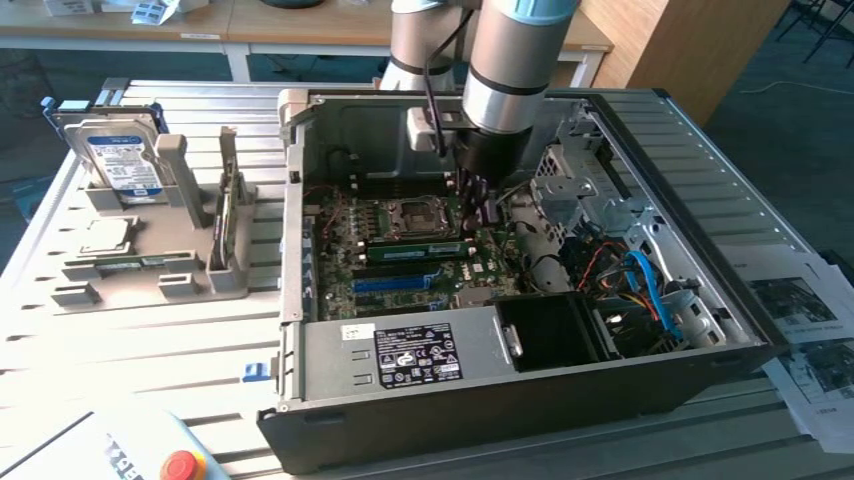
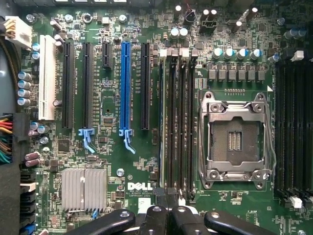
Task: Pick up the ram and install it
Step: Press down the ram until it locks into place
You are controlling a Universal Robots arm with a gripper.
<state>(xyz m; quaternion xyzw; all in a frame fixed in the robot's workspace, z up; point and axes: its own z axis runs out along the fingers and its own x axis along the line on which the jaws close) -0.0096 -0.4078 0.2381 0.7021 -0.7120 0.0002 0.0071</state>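
Presently, nearest in the exterior view, the slatted white metal surface [image 1: 134, 340] is seen to carry the open black computer case [image 1: 534, 400]. A silver labelled power supply box [image 1: 400, 355] is mounted along its near wall. Just beyond that lies the green motherboard [image 1: 400, 275].

The ram [image 1: 414, 250], a thin green circuit-board strip, is observed standing on edge in the bank of black memory slots [image 2: 182, 122], between the long blue expansion slot [image 2: 125, 83] and the silver processor socket [image 2: 237, 139]. In the wrist view the ram [image 2: 161, 122] is shown edge-on, in line with the outermost slot.

The black pincer [image 2: 166, 203] is clenched at one end of the strip. That end is not gripped; whether it is pressed cannot be told. In the exterior view the pincer [image 1: 478, 205] is seen low inside the case, below the grey arm [image 1: 514, 70].

Risks are judged as follows:
- Force applied at one end only could leave the strip tilted and half-seated.
- Slight misalignment with the slot could bend the strip or damage contacts.
- The bundled blue and orange cables [image 1: 641, 280] lie near the arm and could be snagged.
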